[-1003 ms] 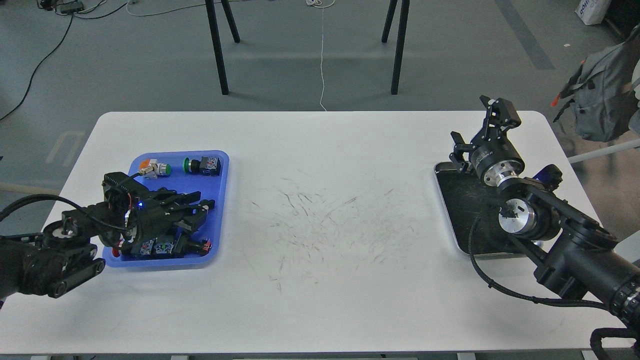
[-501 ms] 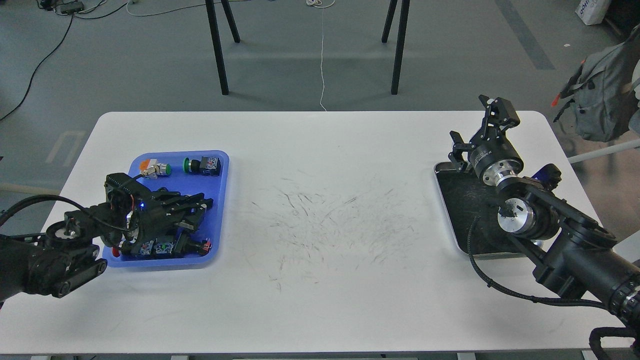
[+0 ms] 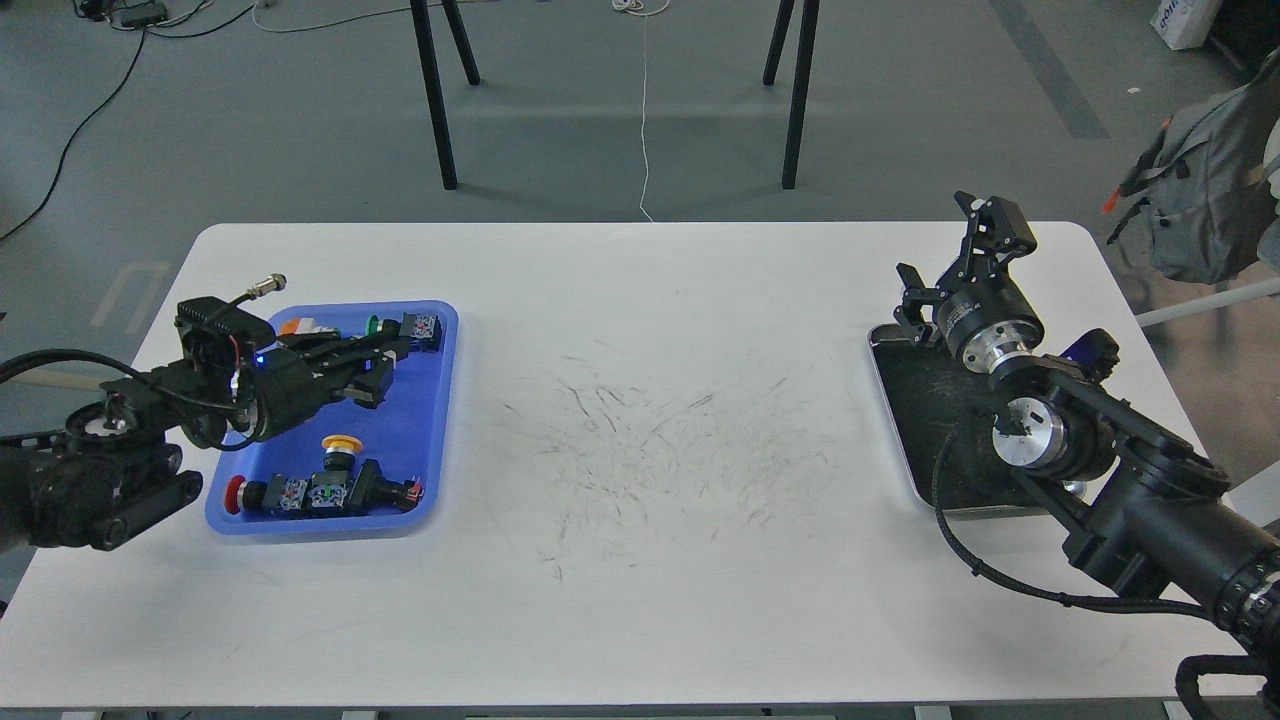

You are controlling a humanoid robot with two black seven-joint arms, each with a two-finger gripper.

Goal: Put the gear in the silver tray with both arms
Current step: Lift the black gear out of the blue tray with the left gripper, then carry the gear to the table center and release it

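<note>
Far-left bench: blue plastic tray [image 3: 437, 420] sits on the white bench [image 3: 640, 450], holding push-button switches and similar small parts.
Gear location: a green-capped button [image 3: 374, 324] and a blue-labelled switch block [image 3: 422, 328] lie at the tray's far edge; a yellow-capped button [image 3: 337, 444] sits mid-tray; a row of red-capped switches [image 3: 320, 494] lines the near edge.
Left gripper [image 3: 385, 355]: hangs over the far half of the blue tray, fingers pointing right toward the green button and switch block. Fingers dark and overlapping; cannot tell their gap, nor whether anything is gripped.
Right gripper [image 3: 955, 260]: raised above the far-left corner of the silver tray [image 3: 888, 400], fingers spread wide, holding nothing.
Silver tray: right side of bench, well apart from the blue tray; dark scratched floor, no gear seen in the part not hidden by the right arm.
Handling judgement: switches look like rigid plastic and metal, light, not fragile. Round caps probably slip; squarer block bodies offer flat faces, the better place to pinch.
Risk: parts lie close together, so neighbours may get nudged.
Progress: transfer looks just begun.
</note>
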